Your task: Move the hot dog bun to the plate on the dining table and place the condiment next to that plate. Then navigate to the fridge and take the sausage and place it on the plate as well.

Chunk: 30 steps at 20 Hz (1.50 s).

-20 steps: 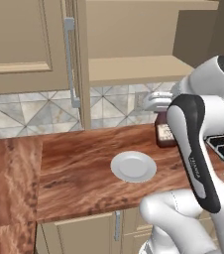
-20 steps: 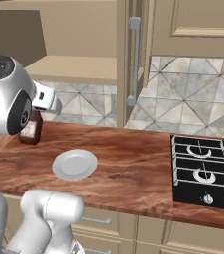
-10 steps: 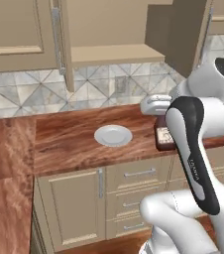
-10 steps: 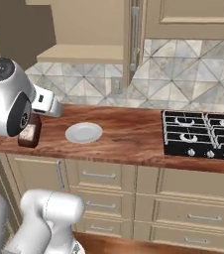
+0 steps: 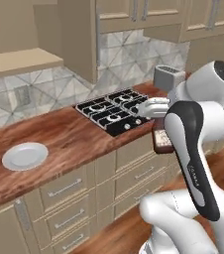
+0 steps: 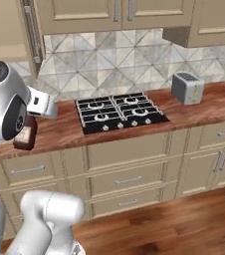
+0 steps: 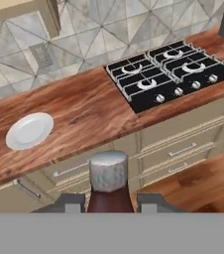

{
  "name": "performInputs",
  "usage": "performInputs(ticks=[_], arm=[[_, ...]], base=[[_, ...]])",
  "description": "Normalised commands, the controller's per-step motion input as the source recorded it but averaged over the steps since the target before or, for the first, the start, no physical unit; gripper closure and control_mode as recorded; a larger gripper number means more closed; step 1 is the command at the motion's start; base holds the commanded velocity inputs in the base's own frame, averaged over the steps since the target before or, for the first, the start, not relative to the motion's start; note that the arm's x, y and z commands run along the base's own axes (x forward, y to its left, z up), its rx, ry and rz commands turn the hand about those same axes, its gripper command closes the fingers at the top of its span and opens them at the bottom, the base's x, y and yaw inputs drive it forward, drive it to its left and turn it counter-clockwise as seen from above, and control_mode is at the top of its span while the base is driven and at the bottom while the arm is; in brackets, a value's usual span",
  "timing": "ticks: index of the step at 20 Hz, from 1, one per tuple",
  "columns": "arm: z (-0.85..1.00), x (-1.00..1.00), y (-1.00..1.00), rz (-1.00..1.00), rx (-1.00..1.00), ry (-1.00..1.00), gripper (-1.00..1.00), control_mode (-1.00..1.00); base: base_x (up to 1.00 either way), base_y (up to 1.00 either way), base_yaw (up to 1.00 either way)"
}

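Maroon condiment (image 7: 108, 188) bottle clamped in end effector (image 7: 109, 202), carried off desk edge, above cabinet fronts. Whole view swung since half second ago: camera moved. Plate (image 5: 25, 156) now far left on wooden desk (image 5: 79, 136); hob (image 6: 119, 113) and toaster (image 6: 187, 87) entered view.

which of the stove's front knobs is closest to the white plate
The leftmost knob in the row along the cooktop's front edge. It sits at the end facing the plate; the other knobs run away toward the toaster.
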Motion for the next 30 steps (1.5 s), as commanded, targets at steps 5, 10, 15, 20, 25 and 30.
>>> performInputs(ticks=[5, 10, 15, 20, 25, 30], arm=[[0.00, 0.00, 0.00, 0.00, 0.00, 0.00, 1.00, 1.00], [0.00, 0.00, 0.00, 0.00, 0.00, 0.00, 1.00, 1.00], [0.00, 0.00, 0.00, 0.00, 0.00, 0.00, 1.00, 1.00], [0.00, 0.00, 0.00, 0.00, 0.00, 0.00, 1.00, 1.00], [0.00, 0.00, 0.00, 0.00, 0.00, 0.00, 1.00, 1.00], [0.00, 0.00, 0.00, 0.00, 0.00, 0.00, 1.00, 1.00]], base=[[0.00, -0.74, -0.74], [0.00, -0.77, -0.76], [0.05, -0.88, -0.76], [0.66, -0.76, -0.65], [1.00, -0.54, -0.52], [0.99, -0.76, -0.38]])
